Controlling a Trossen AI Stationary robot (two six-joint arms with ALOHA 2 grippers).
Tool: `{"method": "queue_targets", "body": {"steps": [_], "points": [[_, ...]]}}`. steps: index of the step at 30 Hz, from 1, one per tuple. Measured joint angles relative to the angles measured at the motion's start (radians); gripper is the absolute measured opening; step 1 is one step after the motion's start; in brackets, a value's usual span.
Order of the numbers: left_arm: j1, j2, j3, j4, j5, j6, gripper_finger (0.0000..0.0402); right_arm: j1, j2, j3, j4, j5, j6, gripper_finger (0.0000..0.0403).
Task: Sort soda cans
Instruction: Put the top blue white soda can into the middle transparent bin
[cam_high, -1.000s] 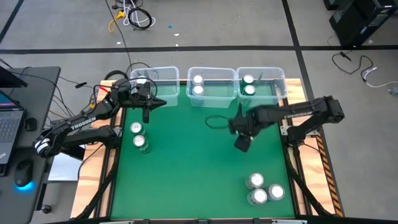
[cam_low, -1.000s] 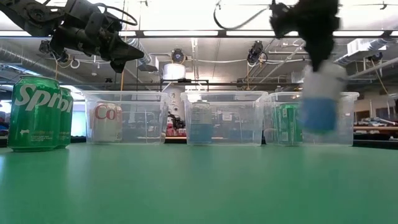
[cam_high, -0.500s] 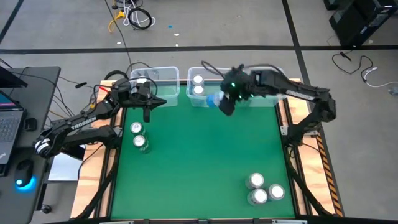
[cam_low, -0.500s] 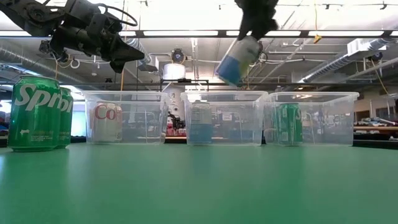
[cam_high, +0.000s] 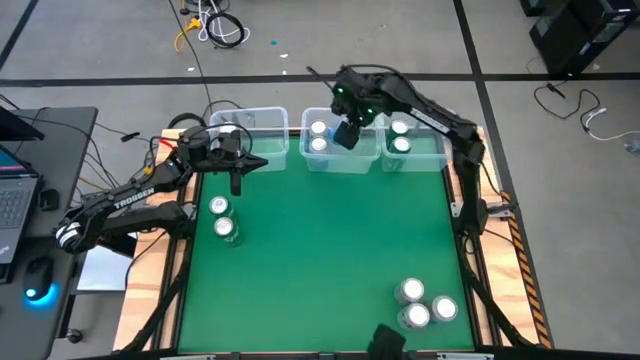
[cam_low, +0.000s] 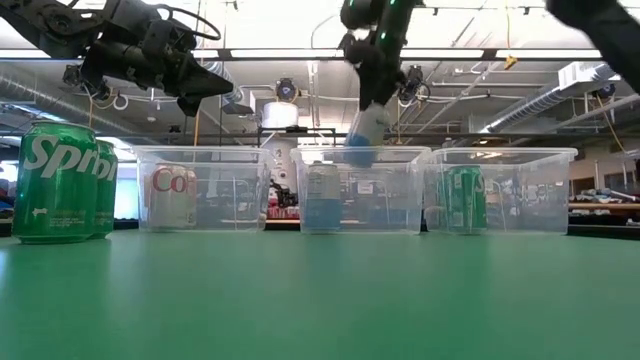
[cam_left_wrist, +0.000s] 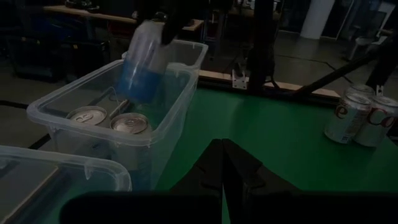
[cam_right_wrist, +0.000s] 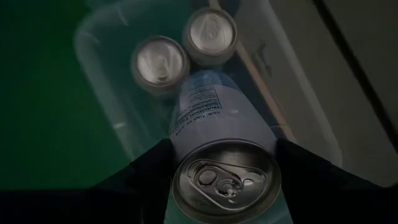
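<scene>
The right gripper hangs above the middle bin at the back of the green table and grips a tilted blue and white can, with two cans standing in that bin below it. The left gripper is shut with nothing in it, up in the air near the left bin, close to two green cans on the table. The right bin has green cans in it, and three more cans stand together at the table's front right.
</scene>
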Motion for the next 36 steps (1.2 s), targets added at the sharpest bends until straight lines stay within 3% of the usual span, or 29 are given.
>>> {"method": "queue_targets", "body": {"steps": [10, 26, 32, 36], "points": [[0.000, 0.000, 0.000, -0.002, 0.000, 0.000, 0.0004, -0.078, 0.174, 0.033, 0.015, -0.023, -0.014, 0.0236], [0.000, 0.000, 0.000, -0.009, 0.000, 0.000, 0.0004, -0.088, 0.286, 0.028, 0.085, 0.000, -0.013, 0.0236], [0.000, 0.000, 0.000, -0.017, 0.000, 0.000, 0.0004, -0.088, 0.286, 0.021, 0.143, 0.004, -0.014, 0.0282], [0.000, 0.000, 0.000, -0.023, 0.000, 0.000, 0.0004, -0.082, 0.286, 0.020, 0.188, 0.061, -0.035, 0.0298]]}}
